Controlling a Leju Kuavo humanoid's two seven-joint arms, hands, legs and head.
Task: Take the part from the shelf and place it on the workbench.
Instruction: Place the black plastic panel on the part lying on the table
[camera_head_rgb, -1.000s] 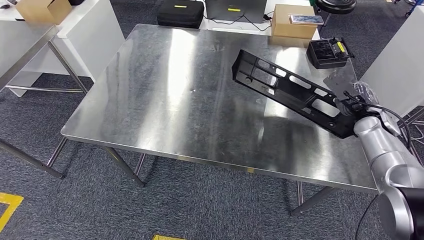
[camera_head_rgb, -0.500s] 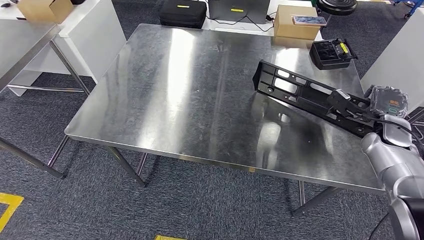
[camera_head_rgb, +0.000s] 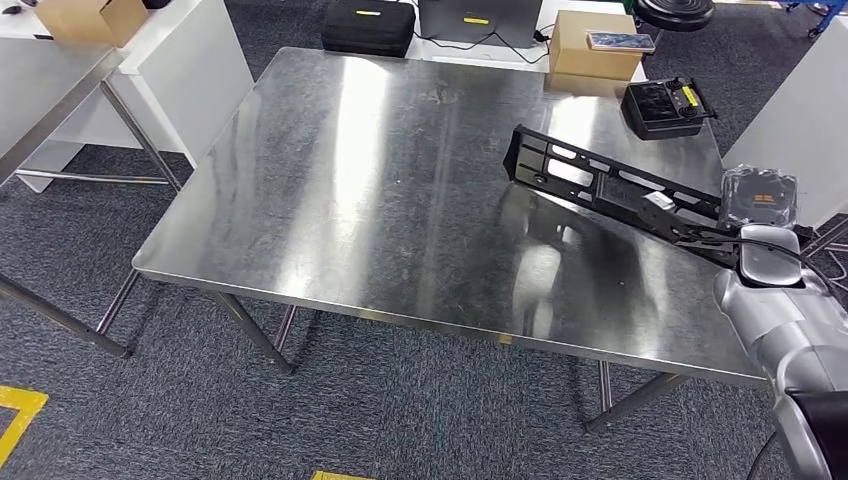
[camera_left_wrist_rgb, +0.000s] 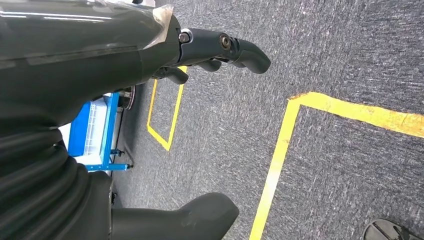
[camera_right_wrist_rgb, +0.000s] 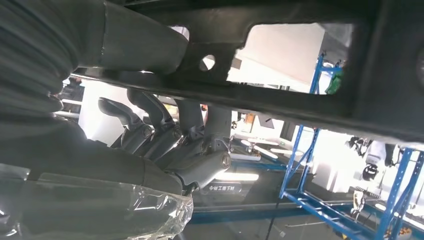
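The part (camera_head_rgb: 610, 190) is a long black plastic frame with cut-out windows, lying slantwise low over the right side of the steel workbench (camera_head_rgb: 380, 200). My right hand (camera_head_rgb: 722, 238) grips its near end at the bench's right edge. From the right wrist, the thumb lies over the part's bar (camera_right_wrist_rgb: 280, 100) and the dark fingers (camera_right_wrist_rgb: 165, 130) curl under it. Whether the far end touches the benchtop I cannot tell. My left hand (camera_left_wrist_rgb: 200, 50) hangs above grey carpet with fingers and thumb apart, holding nothing.
A small black case (camera_head_rgb: 662, 108) sits on the bench's far right corner. Behind the bench are a cardboard box (camera_head_rgb: 592, 45) and a black bag (camera_head_rgb: 368, 25). A white table (camera_head_rgb: 130, 70) stands at the left. Yellow floor lines (camera_left_wrist_rgb: 280, 150) mark the carpet.
My right hand has swung the part to the right and lowered it flatter towards the benchtop. The camera view has shifted slightly.
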